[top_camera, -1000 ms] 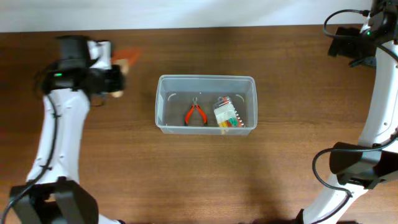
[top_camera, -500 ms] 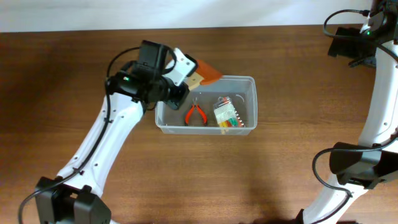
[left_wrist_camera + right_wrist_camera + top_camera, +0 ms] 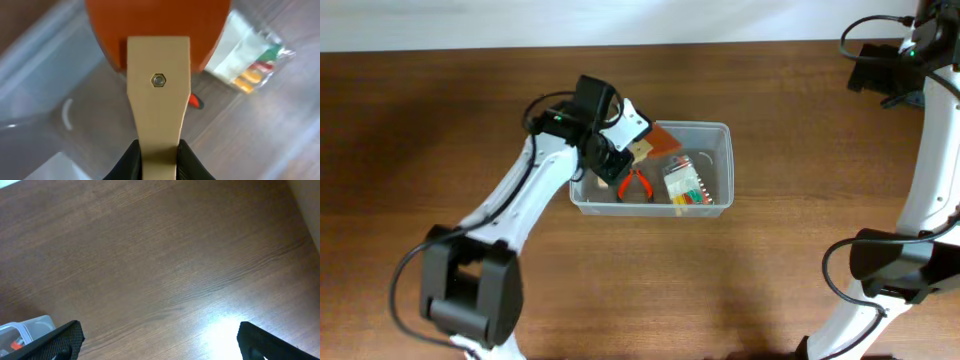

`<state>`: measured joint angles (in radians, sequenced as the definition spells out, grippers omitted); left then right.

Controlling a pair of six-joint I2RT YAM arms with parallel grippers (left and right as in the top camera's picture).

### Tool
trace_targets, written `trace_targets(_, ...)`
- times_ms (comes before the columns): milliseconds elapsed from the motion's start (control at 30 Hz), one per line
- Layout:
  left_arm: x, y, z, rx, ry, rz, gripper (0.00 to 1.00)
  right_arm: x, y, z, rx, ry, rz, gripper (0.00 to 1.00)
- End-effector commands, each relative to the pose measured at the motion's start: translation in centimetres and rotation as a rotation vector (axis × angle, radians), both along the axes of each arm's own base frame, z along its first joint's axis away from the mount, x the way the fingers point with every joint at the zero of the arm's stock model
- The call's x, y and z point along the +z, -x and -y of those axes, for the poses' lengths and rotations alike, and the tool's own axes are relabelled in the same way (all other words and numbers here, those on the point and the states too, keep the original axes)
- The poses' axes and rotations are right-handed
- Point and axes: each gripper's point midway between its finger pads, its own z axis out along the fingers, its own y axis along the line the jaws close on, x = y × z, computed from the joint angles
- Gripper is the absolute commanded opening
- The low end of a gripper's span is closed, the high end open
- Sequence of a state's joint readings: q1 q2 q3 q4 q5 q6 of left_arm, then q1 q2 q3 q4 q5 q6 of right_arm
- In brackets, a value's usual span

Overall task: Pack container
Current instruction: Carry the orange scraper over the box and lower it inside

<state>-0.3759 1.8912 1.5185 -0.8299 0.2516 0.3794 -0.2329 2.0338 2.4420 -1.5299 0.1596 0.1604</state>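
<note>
Container (image 3: 706, 125) holds one pliers (image 3: 636, 185), one packet (image 3: 685, 185); left end effector (image 3: 159, 161) grips one scraper (image 3: 159, 65); right end effector (image 3: 161, 341) wide.

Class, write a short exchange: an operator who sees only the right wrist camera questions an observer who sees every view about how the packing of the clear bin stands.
Operator: I see only bare table and one corner of the container. What is in it?
Observer: Red-handled pliers and a small clear packet of coloured pieces lie on its floor.
Operator: What is the other arm doing?
Observer: The left gripper is shut on the tan handle of an orange-bladed scraper, held over the container.
</note>
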Motion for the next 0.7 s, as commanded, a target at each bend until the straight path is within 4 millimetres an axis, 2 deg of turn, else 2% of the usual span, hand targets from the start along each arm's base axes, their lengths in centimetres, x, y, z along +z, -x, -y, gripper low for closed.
trace_targets(0,-1.6,-0.2,0.3,-0.023,-0.015,-0.028,0.02,0.8,0.2,-0.2,0.002,0.006,0.020,0.99)
trace_targets(233,-4.6,0.1,0.2,-0.023,-0.042,-0.097,0.02,0.8,0.2,-0.2,0.001,0.006,0.020,0.99)
trace_targets(667,-5.1,1.9,-0.5,-0.023,-0.072,-0.176,0.02,0.8,0.2,-0.2,0.001,0.006,0.020,0.99)
